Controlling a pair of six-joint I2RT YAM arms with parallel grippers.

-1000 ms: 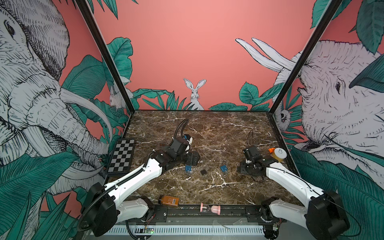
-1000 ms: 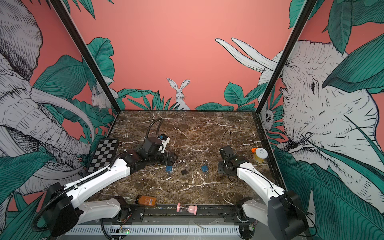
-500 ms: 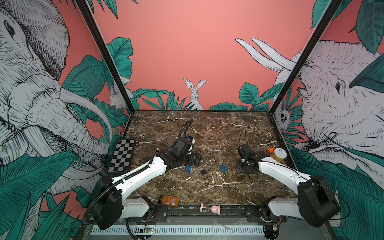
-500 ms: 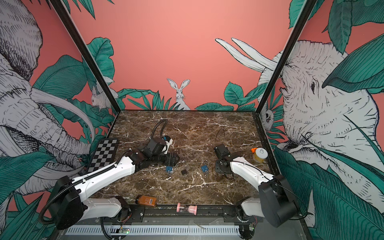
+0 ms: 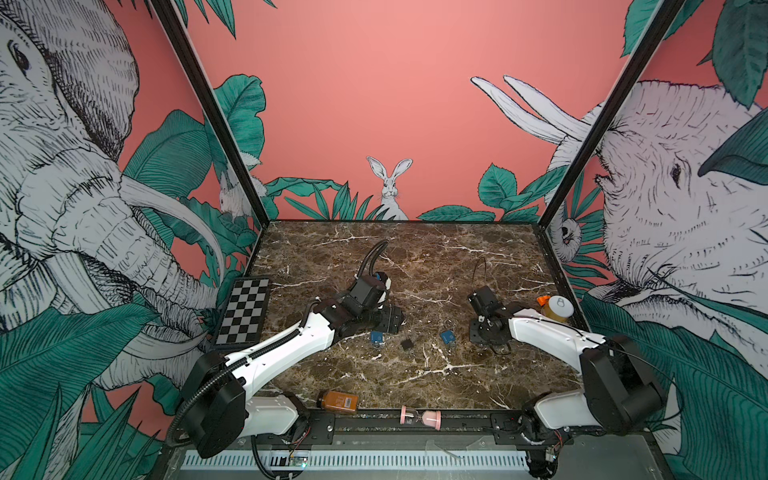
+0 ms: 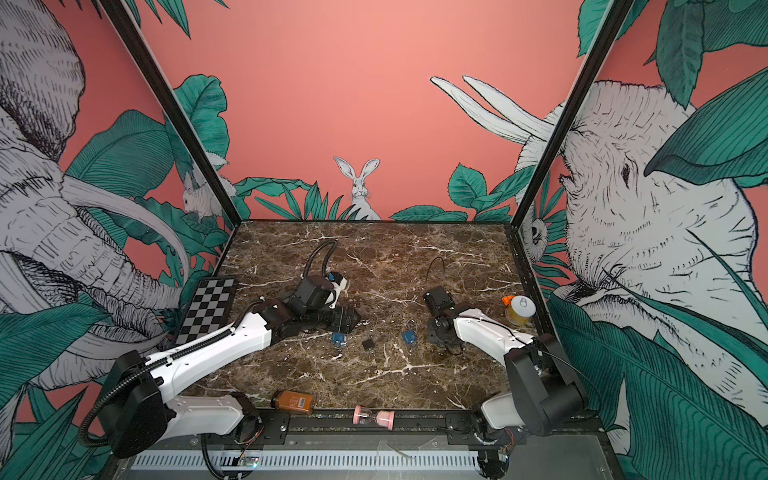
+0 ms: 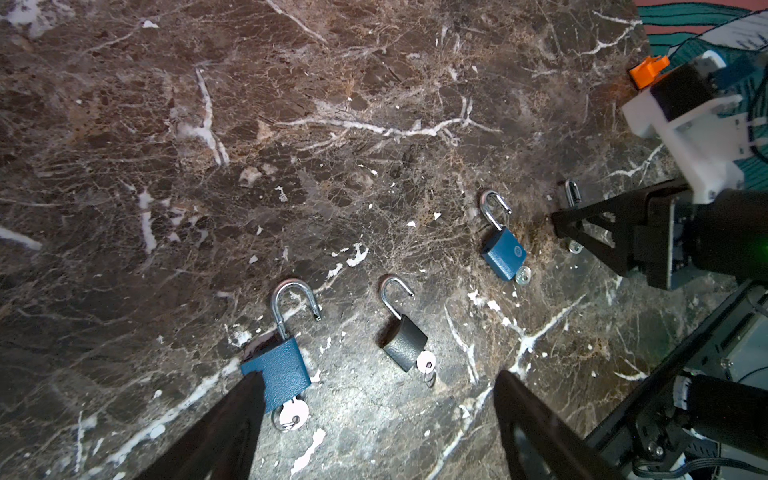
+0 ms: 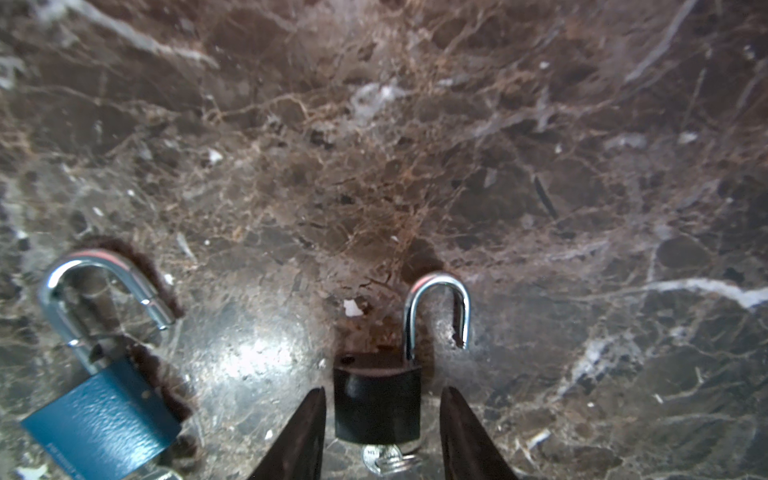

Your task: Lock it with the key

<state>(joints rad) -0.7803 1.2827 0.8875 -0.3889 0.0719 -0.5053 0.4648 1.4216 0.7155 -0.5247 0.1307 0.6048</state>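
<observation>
Several small padlocks lie in a row on the marble, each with its shackle open and a key in its base. My left gripper (image 7: 379, 376) (image 5: 388, 330) stands open and wide; one finger is at the corner of a blue padlock (image 7: 276, 370) (image 5: 377, 337), whose key (image 7: 293, 413) lies inside the gap. Beside it lie a black padlock (image 7: 405, 347) (image 5: 406, 344) and another blue padlock (image 7: 504, 253) (image 5: 447, 336). My right gripper (image 8: 383, 391) (image 5: 482, 334) is open astride a second black padlock (image 8: 376, 403), a gap on each side, its key (image 8: 382, 459) below.
A checkerboard (image 5: 245, 311) lies at the left edge. An amber bottle (image 5: 337, 401) and a pink hourglass (image 5: 422, 415) lie along the front rail. A white-lidded jar (image 5: 557, 309) stands by the right wall.
The right gripper has moved left towards the row of padlocks and its jaws have narrowed around the black one. The left gripper has shifted slightly right and stays wide.
</observation>
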